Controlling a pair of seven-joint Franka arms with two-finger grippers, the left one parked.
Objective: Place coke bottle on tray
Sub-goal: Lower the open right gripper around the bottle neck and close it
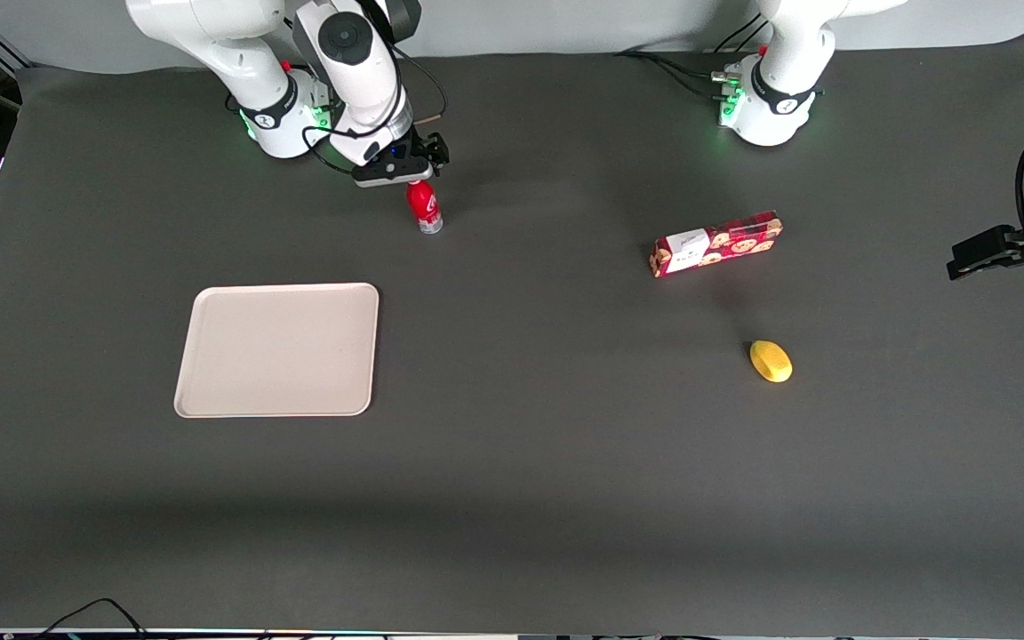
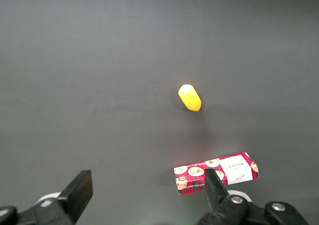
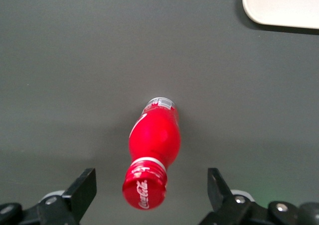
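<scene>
Coke bottle (image 1: 424, 207) upright on the dark surface (image 1: 521, 462), close to the working arm's base and farther from the front camera than the tray (image 1: 277, 350); not yet gripped. Gripper (image 1: 395, 169) poised directly above the red cap, fingers spread wide with one on each side of the bottle and apart from it, plainly lined up for a descent and a pinch around the neck or body. Tray well apart from the bottle, nearer the front camera, bare and flat, so an easy landing spot by the look of it. Cookie box (image 1: 716, 244) and yellow fruit-like object (image 1: 771, 361) off toward the parked arm's end, out of the way. Fingertips hidden in the front view by the gripper body. Only a corner of the tray visible from the right wrist. Bottle's contact with the surface foreshortened there, base partly hidden by its own body.
</scene>
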